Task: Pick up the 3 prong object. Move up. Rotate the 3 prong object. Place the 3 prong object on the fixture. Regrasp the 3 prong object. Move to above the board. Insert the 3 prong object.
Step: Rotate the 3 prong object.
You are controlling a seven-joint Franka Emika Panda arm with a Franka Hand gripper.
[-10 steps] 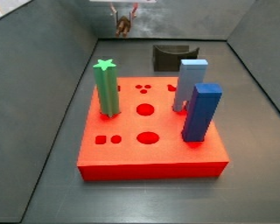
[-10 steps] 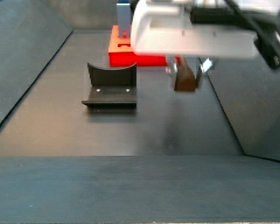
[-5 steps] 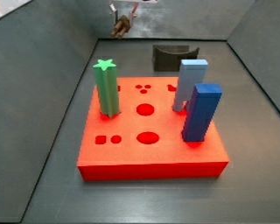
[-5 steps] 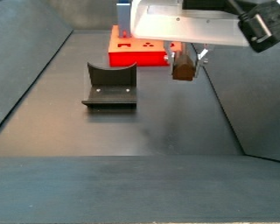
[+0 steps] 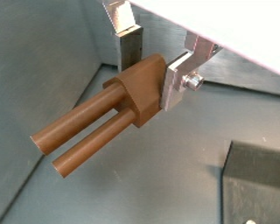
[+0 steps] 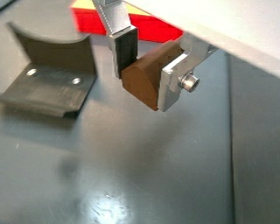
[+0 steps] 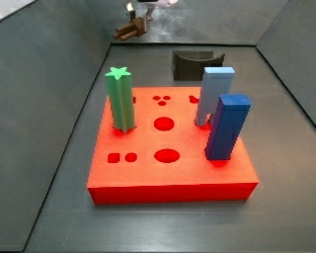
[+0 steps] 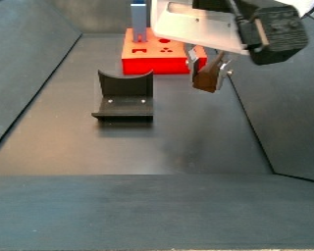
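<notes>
My gripper [image 5: 152, 74] is shut on the 3 prong object [image 5: 101, 127], a dark-brown piece whose wide end sits between the silver fingers [image 5: 178, 80] with its prongs pointing away. It also shows in a wrist view as a brown wedge [image 6: 140, 86] in the gripper [image 6: 147, 70]. In both side views the gripper [image 7: 138, 20] [image 8: 210, 71] holds the piece [image 7: 129, 33] [image 8: 206, 82] in the air beyond one end of the red board [image 7: 168, 170] [image 8: 153, 56]. The dark fixture [image 7: 194, 62] [image 8: 122, 96] [image 6: 43, 74] stands on the floor beside and below the gripper.
On the board stand a green star-topped post [image 7: 119, 99], a light blue block [image 7: 216, 91] and a dark blue block [image 7: 228, 126]. Grey walls [image 7: 48, 59] enclose the floor on each side.
The gripper's wrist has turned while holding the brown piece, so the piece now points a different way. It stays at about the same spot above the floor.
</notes>
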